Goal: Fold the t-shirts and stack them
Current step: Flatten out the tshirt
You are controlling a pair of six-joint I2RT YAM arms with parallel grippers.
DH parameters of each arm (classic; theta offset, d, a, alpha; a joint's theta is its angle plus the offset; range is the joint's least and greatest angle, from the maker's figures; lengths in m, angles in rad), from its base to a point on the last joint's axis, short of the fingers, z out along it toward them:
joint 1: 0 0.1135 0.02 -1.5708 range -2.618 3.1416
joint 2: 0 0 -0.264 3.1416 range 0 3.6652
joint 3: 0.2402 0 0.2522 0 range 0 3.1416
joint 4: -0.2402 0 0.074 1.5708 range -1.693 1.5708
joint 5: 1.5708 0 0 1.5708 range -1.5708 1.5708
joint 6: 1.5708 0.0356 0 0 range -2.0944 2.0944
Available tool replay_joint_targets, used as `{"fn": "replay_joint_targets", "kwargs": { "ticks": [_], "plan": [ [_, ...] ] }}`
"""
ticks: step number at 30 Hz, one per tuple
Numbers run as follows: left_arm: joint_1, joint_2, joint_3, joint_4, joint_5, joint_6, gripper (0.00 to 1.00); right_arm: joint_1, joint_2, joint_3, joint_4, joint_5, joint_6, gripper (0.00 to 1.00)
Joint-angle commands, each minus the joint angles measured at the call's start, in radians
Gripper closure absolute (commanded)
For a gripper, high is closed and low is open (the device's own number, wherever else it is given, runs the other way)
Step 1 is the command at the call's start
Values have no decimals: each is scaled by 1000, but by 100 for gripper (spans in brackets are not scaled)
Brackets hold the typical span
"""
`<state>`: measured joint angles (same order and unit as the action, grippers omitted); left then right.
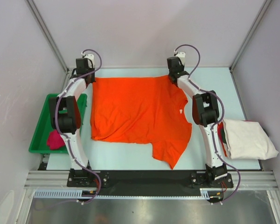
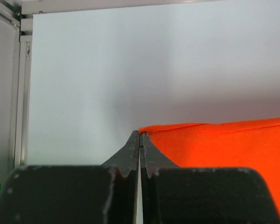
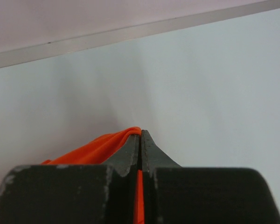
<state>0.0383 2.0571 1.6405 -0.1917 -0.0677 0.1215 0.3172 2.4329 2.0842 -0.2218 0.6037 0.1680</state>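
A bright orange t-shirt point(image 1: 137, 112) lies spread flat across the middle of the table, one sleeve pointing toward the near edge. My left gripper point(image 1: 90, 76) is at its far left corner, shut, with the cloth's corner point(image 2: 224, 144) pinched at the very tips point(image 2: 140, 133). At the far right corner my right gripper point(image 1: 171, 77) is shut on the shirt, and orange cloth point(image 3: 93, 149) shows between its jaws point(image 3: 140, 131). A magenta-pink t-shirt point(image 1: 56, 140) lies bunched in the green tray. An off-white t-shirt point(image 1: 247, 139) rests folded at the right.
The green tray point(image 1: 39, 126) stands at the table's left edge beside the left arm. Metal frame posts and pale walls close in the back and sides. A black rail with both arm bases runs along the near edge.
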Motion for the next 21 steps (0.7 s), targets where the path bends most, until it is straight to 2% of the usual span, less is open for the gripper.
{"fn": "replay_joint_targets", "kwargs": {
  "ticks": [1,2,3,4,5,6,7,8,9,16,19,21],
  "plan": [
    [-6,47,111,-11,-37,-8,93,-23,38,63,-4,-4,16,100],
    [-8,61,117,-11,-40,-11,81,-26,47,68,-2,-5,19,95],
    [-8,61,123,-11,-41,-13,77,-27,49,68,1,-15,21,88],
    [-11,63,127,-6,-41,-19,70,-30,51,68,5,-19,28,68],
    [-9,61,127,-6,-41,-22,51,-32,51,70,9,-25,31,54],
    [-11,58,127,3,-43,-25,41,-33,51,74,15,-39,33,39],
    [-12,49,125,1,-50,-26,31,-33,51,79,16,-41,34,20],
    [-11,44,124,8,-53,-25,11,-33,42,82,21,-38,39,10],
    [-14,23,119,17,-57,-28,1,-33,34,85,27,-42,39,1],
    [-21,-139,52,-5,-35,-2,0,6,-104,65,6,-48,30,0],
    [-25,-262,-34,-40,-11,-14,0,51,-222,-51,-13,-41,33,0],
    [-28,-339,-146,-43,26,-23,0,100,-297,-134,-13,4,50,0]
  ]
}}
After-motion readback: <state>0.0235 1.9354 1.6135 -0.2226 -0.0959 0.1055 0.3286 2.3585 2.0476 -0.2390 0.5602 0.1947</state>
